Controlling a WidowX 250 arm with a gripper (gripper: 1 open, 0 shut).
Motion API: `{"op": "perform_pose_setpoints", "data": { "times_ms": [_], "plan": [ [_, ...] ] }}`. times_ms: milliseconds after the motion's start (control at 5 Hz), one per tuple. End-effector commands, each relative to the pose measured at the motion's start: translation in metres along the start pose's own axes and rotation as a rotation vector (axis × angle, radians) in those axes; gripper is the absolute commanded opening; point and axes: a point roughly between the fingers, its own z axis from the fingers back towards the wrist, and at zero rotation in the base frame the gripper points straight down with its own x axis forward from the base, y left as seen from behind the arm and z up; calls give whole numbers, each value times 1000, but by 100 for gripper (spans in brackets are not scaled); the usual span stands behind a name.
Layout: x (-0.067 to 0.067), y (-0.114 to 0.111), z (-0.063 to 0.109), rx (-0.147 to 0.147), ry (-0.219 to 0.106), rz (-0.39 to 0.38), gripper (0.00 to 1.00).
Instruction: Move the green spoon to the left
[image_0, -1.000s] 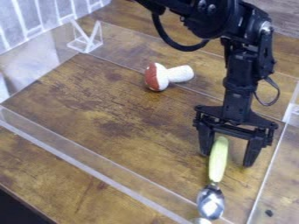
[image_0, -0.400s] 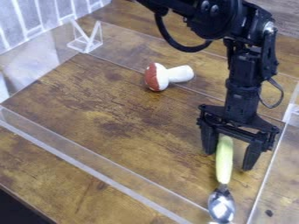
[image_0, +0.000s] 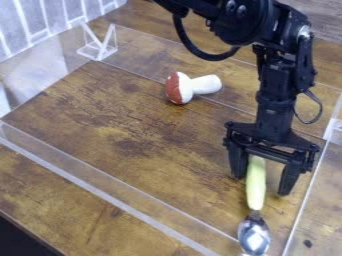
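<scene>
The green spoon (image_0: 254, 192) lies on the wooden table at the lower right, its yellow-green handle pointing up and its silver bowl (image_0: 254, 238) near the bottom edge. My gripper (image_0: 263, 180) points straight down over the handle, open, with one black finger (image_0: 235, 168) on the left of the handle and the other on the right. The fingertips sit low, close to the table. The upper end of the handle is hidden between the fingers.
A toy mushroom (image_0: 190, 87) with a red-brown cap lies toward the back of the table. A clear acrylic wall (image_0: 107, 190) borders the wooden surface along the front and right. A small clear stand (image_0: 96, 42) sits at the back left.
The spoon has shifted slightly right and down in the picture since the earliest frame, its bowl now nearer the bottom edge. The gripper stays open and astride the handle.
</scene>
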Motion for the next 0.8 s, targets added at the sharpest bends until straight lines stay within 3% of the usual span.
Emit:
{"op": "perform_pose_setpoints", "data": {
  "times_ms": [0, 400, 600],
  "plan": [
    [-2, 3, 17, -21, -27, 63, 100],
    [5, 14, 17, -30, -13, 170, 100],
    [4, 12, 16, -25, -6, 150, 100]
  ]
}}
